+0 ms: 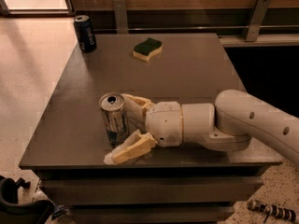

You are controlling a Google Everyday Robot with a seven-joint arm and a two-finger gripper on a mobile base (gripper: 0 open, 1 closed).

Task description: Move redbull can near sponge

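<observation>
The redbull can, a tall slim silver can with blue low on its side, stands upright near the front left of the dark table. My gripper reaches in from the right with its cream fingers open. One finger lies behind the can and the other in front, so the can stands between them, with room between it and them. The sponge, green on top and pale yellow below, lies flat at the back middle of the table, far from the can.
A shorter dark blue can stands at the table's back left corner. My white arm lies across the table's front right. A wooden wall with metal brackets runs behind the table. Dark gear sits on the floor at the front left.
</observation>
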